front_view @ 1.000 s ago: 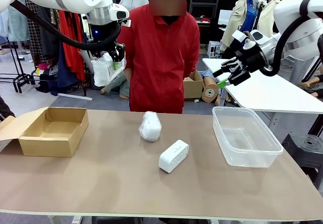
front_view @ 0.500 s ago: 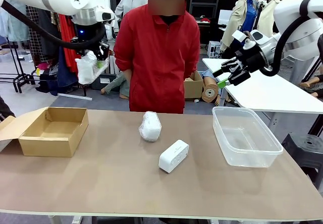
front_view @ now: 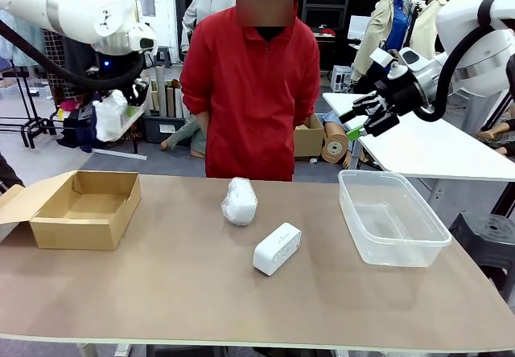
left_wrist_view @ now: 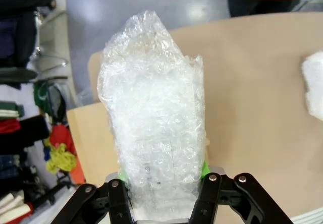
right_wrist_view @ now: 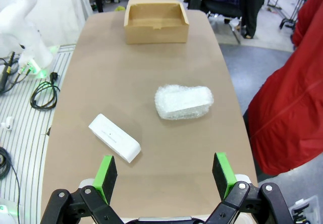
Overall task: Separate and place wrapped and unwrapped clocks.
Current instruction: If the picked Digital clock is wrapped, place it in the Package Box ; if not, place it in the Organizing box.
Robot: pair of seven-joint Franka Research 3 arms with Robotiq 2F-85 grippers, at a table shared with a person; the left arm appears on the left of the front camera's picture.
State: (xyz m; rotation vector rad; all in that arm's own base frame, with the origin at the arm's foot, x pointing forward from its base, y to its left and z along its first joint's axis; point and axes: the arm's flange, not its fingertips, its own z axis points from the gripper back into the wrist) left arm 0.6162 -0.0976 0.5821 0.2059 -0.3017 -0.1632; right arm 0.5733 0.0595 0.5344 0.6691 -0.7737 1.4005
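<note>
Gripping one wrapped clock by its lower end with the left fingers, clenched into the crinkly plastic from both sides. Holding it high in the air at the far left, well above the tabletop, over the open cardboard box or just beyond it; hard to judge the depth. Probably raised that much to clear the box wall before lowering in. Looks like the carry step of the sorting, with the box as the likely home for wrapped ones. Cannot say for certain which container is meant for which kind.

Lying on the tabletop near the middle, toward the far edge and in front of the person in the red jacket: the second wrapped clock. Just nearer and slightly right of it, resting at a slant, close but not touching: the bare white clock. Neither in a container yet, so most of the sorting left to do.

Holding the right fingers spread wide and empty, raised at the far right, above and beyond the clear plastic tub, touching nothing. Seemingly parked there out of the way, and well placed to come down on the bare white clock later. Nothing visible inside the box or the tub.
</note>
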